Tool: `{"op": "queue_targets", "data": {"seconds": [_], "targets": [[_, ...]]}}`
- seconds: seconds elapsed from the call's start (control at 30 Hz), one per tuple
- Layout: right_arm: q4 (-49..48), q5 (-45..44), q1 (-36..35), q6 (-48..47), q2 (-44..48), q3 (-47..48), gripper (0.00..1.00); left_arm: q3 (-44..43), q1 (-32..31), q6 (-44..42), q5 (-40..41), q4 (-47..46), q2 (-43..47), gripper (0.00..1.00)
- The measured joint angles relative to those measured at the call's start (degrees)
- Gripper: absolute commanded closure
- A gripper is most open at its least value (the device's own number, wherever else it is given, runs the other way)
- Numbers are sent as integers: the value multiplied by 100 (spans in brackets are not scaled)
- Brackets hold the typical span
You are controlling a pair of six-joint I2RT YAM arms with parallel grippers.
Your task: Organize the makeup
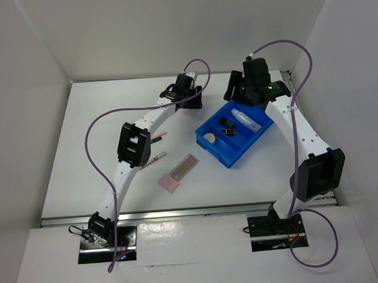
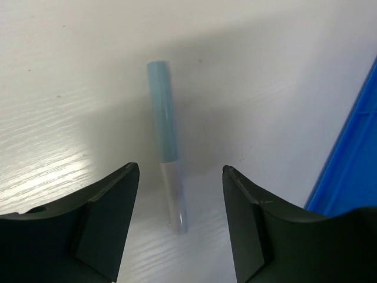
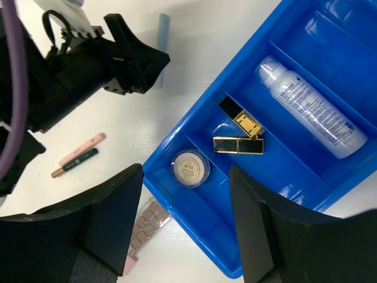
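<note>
Left gripper (image 2: 179, 170): jaws are held apart astride a blue pencil (image 2: 162, 112) lying on the table, just left of the tray (image 3: 294, 177).
Right gripper (image 3: 185, 171): jaws are held apart, empty, above the tray.
Tray: compact (image 3: 189, 167), lipsticks (image 3: 238, 144) and clear tube (image 3: 309, 106) are seen inside.
Writing: print on the tube and compact cannot be read.

one overhead, two close downward wrist views, all with blue tray (image 1: 214, 154)

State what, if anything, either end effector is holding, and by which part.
Nothing is held. The left end effector is open over a slim pale-blue pencil lying on the white table; the right end effector is open above the blue plastic tray.
</note>
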State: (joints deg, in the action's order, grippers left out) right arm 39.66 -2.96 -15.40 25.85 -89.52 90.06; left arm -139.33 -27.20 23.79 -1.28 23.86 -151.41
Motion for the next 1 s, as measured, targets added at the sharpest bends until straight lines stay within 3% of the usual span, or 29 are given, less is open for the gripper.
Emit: {"op": "queue_targets", "data": {"seconds": [0.53, 0.73, 0.83, 1.0], "targets": [[-81, 39, 0, 0, -2, -7, 32, -260, -219, -461, 466, 306, -271, 45], [-114, 42, 7, 0, -24, -7, 32, -271, -214, -546, 485, 387, -271, 67], [-114, 63, 33, -7, -37, -7, 32, -269, -212, -566, 463, 417, -271, 71], [9, 131, 199, -129, -151, 76, 32, -149, -197, -560, 323, 350, -219, 100]]}}
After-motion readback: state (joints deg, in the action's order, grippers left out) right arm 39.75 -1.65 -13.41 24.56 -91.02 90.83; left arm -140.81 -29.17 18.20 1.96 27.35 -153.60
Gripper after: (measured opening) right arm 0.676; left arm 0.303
